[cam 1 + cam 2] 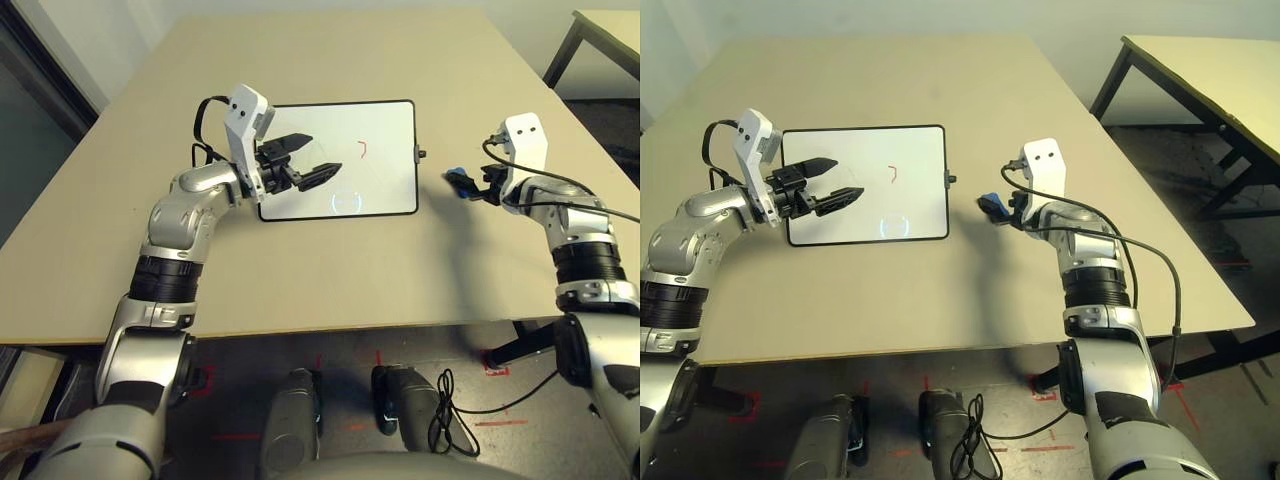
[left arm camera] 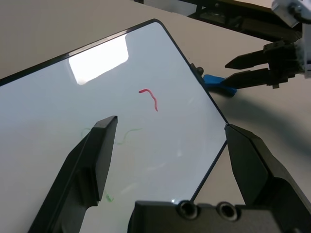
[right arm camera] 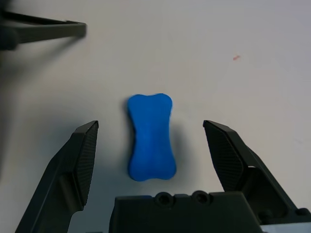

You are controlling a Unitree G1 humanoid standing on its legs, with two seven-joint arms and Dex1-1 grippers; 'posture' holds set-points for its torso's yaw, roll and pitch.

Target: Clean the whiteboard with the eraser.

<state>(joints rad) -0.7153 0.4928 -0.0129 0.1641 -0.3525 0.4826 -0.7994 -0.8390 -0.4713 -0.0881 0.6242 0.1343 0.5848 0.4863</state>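
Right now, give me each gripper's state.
Left gripper: open, empty, over the whiteboard.
Right gripper: open, straddling the eraser, not gripping.

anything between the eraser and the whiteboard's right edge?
Only bare table, seen in the left eye view: eraser lies apart from the whiteboard, just past its side knob.

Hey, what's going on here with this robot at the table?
The robot is getting ready to wipe a whiteboard that lies flat on the table with a red squiggle and faint green marks on it. Its right gripper is open, with the blue eraser lying between its fingers, not yet grasped. Its left gripper hovers open over the board.
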